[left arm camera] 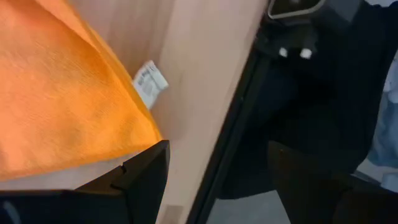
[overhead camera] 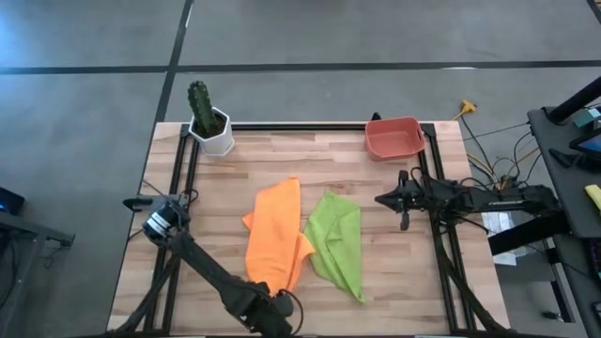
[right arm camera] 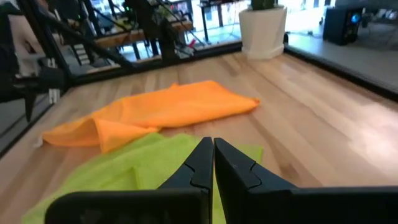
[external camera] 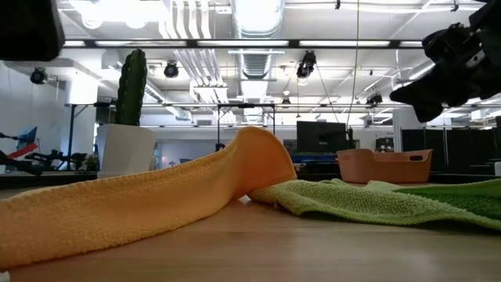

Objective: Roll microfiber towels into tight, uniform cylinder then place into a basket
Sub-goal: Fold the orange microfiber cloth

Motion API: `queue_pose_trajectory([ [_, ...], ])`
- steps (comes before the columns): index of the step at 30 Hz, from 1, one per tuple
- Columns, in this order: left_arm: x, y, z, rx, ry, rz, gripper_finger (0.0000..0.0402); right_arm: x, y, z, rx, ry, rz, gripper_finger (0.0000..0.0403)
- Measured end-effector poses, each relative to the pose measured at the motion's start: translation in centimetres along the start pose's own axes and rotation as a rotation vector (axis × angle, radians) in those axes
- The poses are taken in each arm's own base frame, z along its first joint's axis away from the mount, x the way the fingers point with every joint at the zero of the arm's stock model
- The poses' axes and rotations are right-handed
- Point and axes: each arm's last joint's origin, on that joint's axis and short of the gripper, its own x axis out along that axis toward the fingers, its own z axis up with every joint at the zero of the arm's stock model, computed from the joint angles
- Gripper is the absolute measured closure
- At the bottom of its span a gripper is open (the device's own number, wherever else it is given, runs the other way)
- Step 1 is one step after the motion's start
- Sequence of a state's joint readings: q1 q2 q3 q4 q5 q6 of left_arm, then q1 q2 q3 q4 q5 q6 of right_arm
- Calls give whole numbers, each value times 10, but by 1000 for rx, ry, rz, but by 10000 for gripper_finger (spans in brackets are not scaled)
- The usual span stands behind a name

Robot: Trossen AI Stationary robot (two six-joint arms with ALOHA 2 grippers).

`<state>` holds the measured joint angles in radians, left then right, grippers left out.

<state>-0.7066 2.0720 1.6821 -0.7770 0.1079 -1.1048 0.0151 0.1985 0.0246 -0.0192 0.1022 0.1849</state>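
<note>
Left gripper (overhead camera: pixel 272 302) sits released at the near corner of the orange towel (overhead camera: pixel 273 231), nothing gripped yet. To roll well, it likely needs to pinch that edge squarely and roll evenly toward the far side. Right gripper (overhead camera: pixel 380 199) hangs clenched, empty, beside the green towel (overhead camera: pixel 338 241). Count: two towels, lying crumpled and touching mid-table; one basket (overhead camera: pixel 393 138) at the far edge, empty; one cactus pot (overhead camera: pixel 212 127).

Soft cloth on smooth wood

Nubby orange microfiber towel (external camera: pixel 149 196) and lime green microfiber towel (external camera: pixel 376 200) lie on a pale, satiny butcher-block wooden table (overhead camera: pixel 376 178); salmon-red plastic tub (overhead camera: pixel 393 138) looks matt.
</note>
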Motion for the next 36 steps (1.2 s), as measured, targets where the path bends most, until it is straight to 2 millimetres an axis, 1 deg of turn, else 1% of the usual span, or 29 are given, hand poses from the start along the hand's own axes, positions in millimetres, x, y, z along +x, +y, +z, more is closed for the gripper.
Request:
queue_pose_trajectory([
  [3,5,1,0,-14,0,11,149,2,0,-3,24,33,-7,394],
  [6,17,5,0,-13,11,47,149,4,0,-4,21,46,-12,394],
  [12,39,17,-4,-43,70,170,149,6,1,3,26,-21,1,394],
  [17,40,19,-3,-67,36,202,149,6,1,4,28,-33,3,394],
  [23,40,20,-3,-80,14,224,149,6,1,1,37,5,-4,394],
  [28,39,26,-5,-78,8,299,151,6,0,-1,42,14,-5,394],
  [30,39,28,-6,-78,8,322,161,6,0,-1,42,15,-5,394],
  [32,39,29,-6,-79,12,332,179,6,0,-2,42,16,-5,394],
  [36,38,30,-6,-79,16,341,240,6,0,-2,44,21,2,394],
])
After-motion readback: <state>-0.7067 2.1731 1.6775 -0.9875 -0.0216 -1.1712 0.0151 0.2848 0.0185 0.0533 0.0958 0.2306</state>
